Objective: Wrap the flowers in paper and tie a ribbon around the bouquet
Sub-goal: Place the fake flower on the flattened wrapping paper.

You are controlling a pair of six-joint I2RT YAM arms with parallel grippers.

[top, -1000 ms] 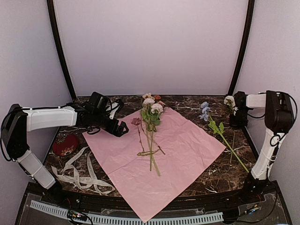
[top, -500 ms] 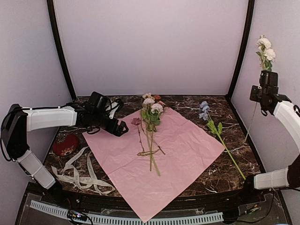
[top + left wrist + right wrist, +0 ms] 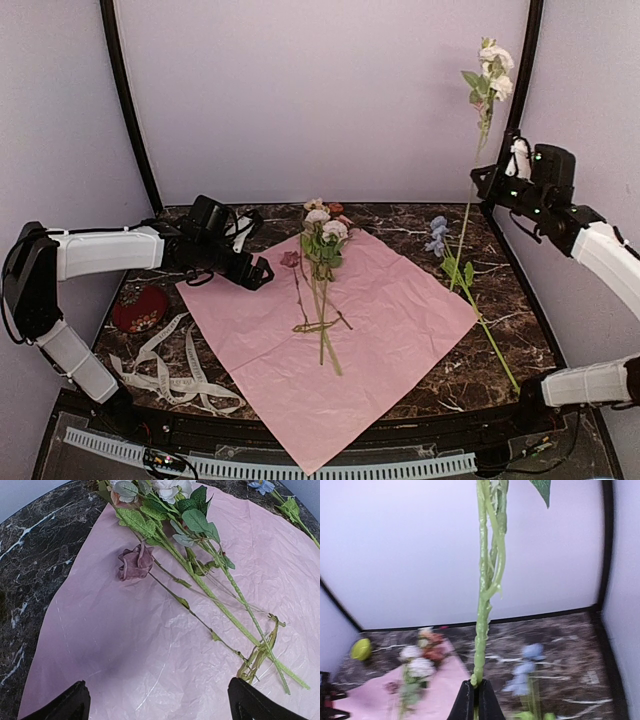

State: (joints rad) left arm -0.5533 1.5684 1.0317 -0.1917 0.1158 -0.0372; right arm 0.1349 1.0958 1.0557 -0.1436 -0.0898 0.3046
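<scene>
The pink paper [image 3: 380,320] lay flat in the middle of the dark stone table [image 3: 520,320], with one corner pointing to 6 o'clock. A bunch of flowers [image 3: 322,238] lay on it. Their white and peach heads were up near 12 o'clock, and their long green stems ran down toward the middle of the sheet. A small purple rose [image 3: 134,562] lay on the paper just beside the bunch, on the 9 o'clock side. None of it was wrapped yet.

The left gripper [image 3: 260,272] was at about 10 o'clock, low over the edge of the paper. Its two fingers were spread as wide as they could go, and there was nothing between them.

The right gripper [image 3: 475,697] was high in the air at about 2 o'clock. It was pinched tight on the thin stem of a white flower [image 3: 490,70]. The flower stood almost straight up, with its blooms at the top. Its low end hung down near the leaves of a blue flower [image 3: 437,235], and I could not tell if they touched. The blue flower lay on the table, just off the paper's edge at 3 o'clock.

The ribbon [image 3: 170,370] lay in loose loops at 8 o'clock, not tied around anything. A red dish [image 3: 140,308] sat close by, at 9 o'clock.
</scene>
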